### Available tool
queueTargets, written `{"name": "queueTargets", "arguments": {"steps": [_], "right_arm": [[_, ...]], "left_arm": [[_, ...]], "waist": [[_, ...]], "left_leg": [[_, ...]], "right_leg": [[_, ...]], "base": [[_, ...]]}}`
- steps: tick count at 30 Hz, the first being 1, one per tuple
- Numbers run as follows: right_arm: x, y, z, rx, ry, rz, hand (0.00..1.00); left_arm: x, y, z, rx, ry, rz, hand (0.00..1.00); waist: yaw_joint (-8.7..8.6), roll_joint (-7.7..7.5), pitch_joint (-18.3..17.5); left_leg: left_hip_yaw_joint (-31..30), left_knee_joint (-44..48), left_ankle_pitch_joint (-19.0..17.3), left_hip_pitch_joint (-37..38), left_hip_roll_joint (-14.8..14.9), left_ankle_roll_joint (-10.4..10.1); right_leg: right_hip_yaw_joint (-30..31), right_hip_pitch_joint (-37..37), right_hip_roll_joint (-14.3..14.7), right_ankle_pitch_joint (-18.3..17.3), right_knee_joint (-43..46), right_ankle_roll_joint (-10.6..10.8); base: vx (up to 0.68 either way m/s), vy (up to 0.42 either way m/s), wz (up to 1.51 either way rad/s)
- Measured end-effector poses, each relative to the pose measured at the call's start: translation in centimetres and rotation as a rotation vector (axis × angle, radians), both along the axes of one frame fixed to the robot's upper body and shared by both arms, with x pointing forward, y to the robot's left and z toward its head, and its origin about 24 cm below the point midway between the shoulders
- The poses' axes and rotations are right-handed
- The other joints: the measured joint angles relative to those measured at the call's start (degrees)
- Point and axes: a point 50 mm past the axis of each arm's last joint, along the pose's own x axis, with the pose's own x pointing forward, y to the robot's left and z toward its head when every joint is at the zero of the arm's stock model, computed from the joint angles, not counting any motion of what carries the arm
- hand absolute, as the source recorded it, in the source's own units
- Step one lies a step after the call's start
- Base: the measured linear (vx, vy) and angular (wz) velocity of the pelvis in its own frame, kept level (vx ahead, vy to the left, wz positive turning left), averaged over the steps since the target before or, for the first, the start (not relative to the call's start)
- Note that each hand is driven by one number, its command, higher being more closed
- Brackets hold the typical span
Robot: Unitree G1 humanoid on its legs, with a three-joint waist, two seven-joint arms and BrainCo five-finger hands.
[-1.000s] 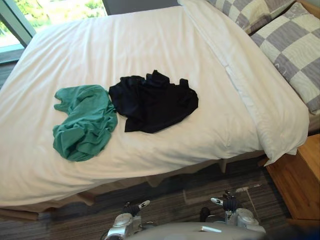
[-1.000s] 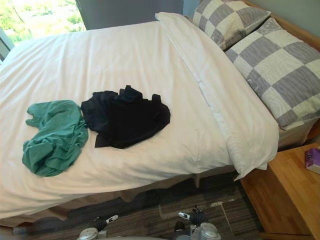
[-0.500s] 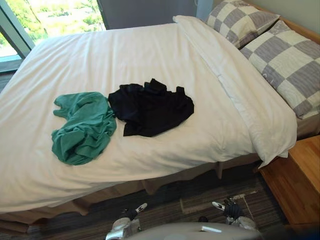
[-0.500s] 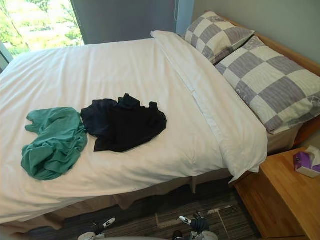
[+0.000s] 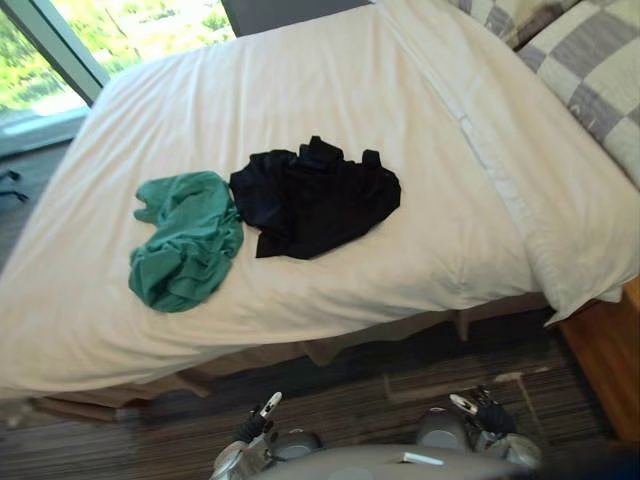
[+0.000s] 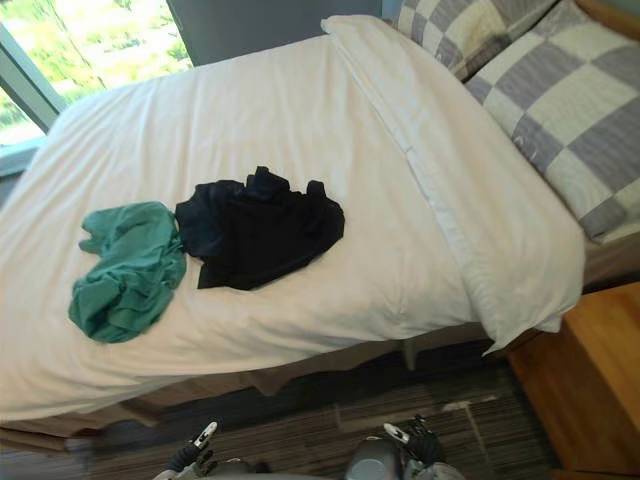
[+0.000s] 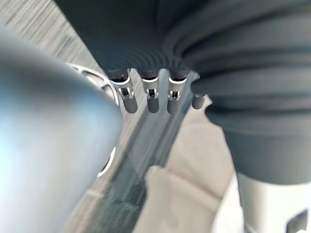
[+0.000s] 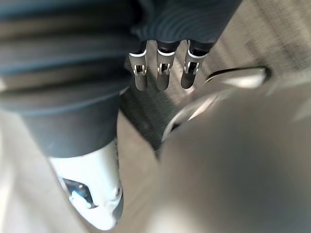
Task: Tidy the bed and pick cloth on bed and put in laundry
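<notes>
Two cloths lie on the white bed [image 5: 300, 80], toward its near side: a green cloth [image 5: 185, 240] on the left and a black cloth [image 5: 315, 195] just right of it, edges touching. Checked pillows [image 6: 560, 80] sit at the far right. The left hand [image 5: 253, 426] and right hand [image 5: 488, 414] hang low over the floor [image 5: 400, 370], well apart from the bed. Each hand's fingers [image 7: 152, 99] [image 8: 163, 77] are straight and relaxed, holding nothing.

Nothing legible here — no text, label or number.
</notes>
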Motion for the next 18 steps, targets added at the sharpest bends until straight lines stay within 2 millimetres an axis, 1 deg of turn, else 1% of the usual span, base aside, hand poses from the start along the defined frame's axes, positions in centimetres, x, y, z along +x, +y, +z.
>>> {"name": "queueTargets", "arguments": {"steps": [1,2,3,4,5,6,7,8,9,10,11,12,13,14,15,16,17,18], "right_arm": [[0.0,-0.1,-0.1,-0.006,0.006,0.010,0.00],[0.3,0.1,0.0,-0.020,0.004,0.043,0.00],[0.4,0.2,0.0,-0.024,-0.001,0.056,0.00],[0.4,0.8,-0.2,-0.014,-0.003,0.056,0.00],[0.3,1.2,-0.3,-0.009,0.003,0.051,0.00],[0.2,1.3,-0.4,-0.022,0.013,0.034,0.00],[-0.1,1.6,-0.6,-0.019,0.026,0.033,0.00],[0.0,2.0,-0.6,-0.010,0.026,0.042,0.00],[0.4,2.6,-0.6,0.002,0.000,0.089,0.00],[1.2,3.2,-0.3,0.011,-0.036,0.135,0.00],[1.2,3.3,-0.3,0.015,-0.045,0.149,0.00],[1.4,3.6,-0.2,0.024,-0.063,0.172,0.00],[1.6,3.7,-0.1,0.030,-0.072,0.182,0.00],[1.7,3.8,-0.1,0.033,-0.085,0.192,0.00],[1.8,4.2,0.0,0.038,-0.100,0.213,0.00],[2.0,4.5,0.1,0.050,-0.120,0.224,0.00],[2.2,4.9,0.1,0.060,-0.131,0.233,0.00],[2.3,5.3,0.2,0.078,-0.146,0.235,0.00]], "left_arm": [[0.0,-0.2,0.0,-0.004,-0.013,-0.001,0.00],[-0.1,-0.4,0.0,-0.007,-0.012,-0.007,0.00],[0.0,-0.4,0.0,-0.009,-0.013,-0.011,0.00],[0.1,-0.4,0.0,-0.014,-0.016,-0.025,0.00],[0.3,-0.1,0.0,-0.008,-0.018,-0.028,0.00],[0.5,-0.3,0.0,-0.022,-0.018,-0.051,0.00],[0.4,-0.5,0.0,-0.018,-0.016,-0.082,0.00],[0.4,-0.3,0.0,-0.014,-0.014,-0.092,0.00],[0.3,0.6,0.1,0.010,-0.006,-0.122,0.00],[0.2,1.0,0.1,0.018,0.009,-0.137,0.00],[0.3,1.0,0.1,0.015,0.014,-0.142,0.00],[0.7,1.0,0.1,0.013,0.016,-0.151,0.00],[0.8,0.9,0.1,0.016,0.023,-0.164,0.00],[1.0,0.7,0.1,0.024,0.029,-0.187,0.00],[1.2,0.5,0.1,0.026,0.030,-0.198,0.00],[1.2,0.4,0.1,0.023,0.032,-0.201,0.00],[1.2,0.4,0.1,0.025,0.033,-0.200,0.00],[1.3,0.3,0.1,0.033,0.038,-0.206,0.00]], "waist": [[0.04,0.41,0.0],[-0.07,0.50,0.0],[-0.14,0.51,0.0],[0.59,-0.40,0.1],[1.03,-1.12,-0.2],[1.18,-1.76,-0.8],[1.54,-1.42,-1.4],[1.62,-1.79,-1.6],[1.49,-3.07,-1.7],[1.54,-3.50,-1.7],[1.41,-3.56,-1.7],[1.21,-4.07,-2.1],[1.32,-3.96,-2.2],[1.31,-3.87,-2.3],[1.37,-4.02,-2.4],[1.36,-4.18,-2.5],[1.29,-4.25,-2.5],[1.20,-4.34,-2.6]], "left_leg": [[-1.4,-2.2,1.1,0.5,0.2,-2.9],[-2.2,-4.4,1.6,1.7,-0.5,-5.1],[-2.5,-5.2,1.7,2.2,-1.2,-5.1],[-3.6,-5.7,2.1,3.2,-3.0,-3.7],[-3.2,-5.6,2.4,3.5,-4.2,-3.0],[-3.0,-7.1,1.9,3.8,-5.2,-2.0],[-2.2,-9.5,2.6,4.3,-6.0,-0.9],[-2.0,-10.6,3.1,4.3,-6.3,-0.3],[-2.0,-12.0,3.7,4.1,-6.7,0.6],[-1.9,-12.1,3.8,4.0,-6.7,0.7],[-2.0,-12.1,3.9,4.0,-6.9,0.9],[-2.4,-12.5,4.1,4.5,-7.5,1.2],[-2.7,-13.3,4.3,5.4,-8.0,1.5],[-3.3,-13.9,4.3,5.9,-8.1,1.5],[-3.7,-14.0,4.5,5.9,-8.1,1.8],[-4.0,-14.0,4.8,5.8,-8.1,2.3],[-4.4,-14.0,5.1,5.7,-8.1,2.6],[-5.0,-14.2,5.6,5.4,-8.2,3.4]], "right_leg": [[0.9,0.4,0.2,0.6,-0.1,0.3],[1.5,1.0,0.2,1.1,-0.6,1.1],[1.6,1.6,0.2,1.4,-1.0,1.6],[1.8,2.3,-0.8,2.0,-1.5,2.0],[1.8,2.9,-1.8,3.0,-1.6,1.9],[0.4,2.9,-2.1,6.7,-3.5,0.5],[-0.9,3.1,-1.5,9.6,-6.6,1.1],[-1.5,3.0,-0.5,9.7,-7.6,1.7],[-2.5,3.3,3.2,8.5,-9.7,2.8],[-3.7,5.2,6.6,7.5,-13.9,1.8],[-3.5,6.7,7.6,8.2,-16.3,0.7],[-3.1,9.3,7.9,10.1,-19.7,0.6],[-3.0,10.3,7.9,10.3,-20.4,0.2],[-2.5,11.0,7.9,10.2,-20.4,0.1],[-1.1,11.0,8.0,9.9,-19.9,-0.4],[0.4,11.0,8.1,9.5,-19.4,-1.2],[0.9,11.0,8.1,9.3,-19.2,-1.5],[0.9,11.2,8.2,9.1,-19.2,-1.8]], "base": [[0.15,0.215,-0.51],[0.16,0.260,-0.48],[0.15,0.329,-0.38],[0.11,0.283,-0.21],[0.12,0.308,-0.07],[0.13,0.319,0.03],[0.14,0.314,0.04],[0.19,0.342,-0.05],[0.16,0.229,-0.07],[0.13,0.164,-0.02],[0.08,0.085,0.17],[0.09,0.090,0.31],[0.12,0.109,0.35],[0.11,0.079,0.28],[0.08,0.025,0.29],[0.05,0.001,0.28],[0.02,-0.028,0.31],[0.00,-0.045,0.27]]}}
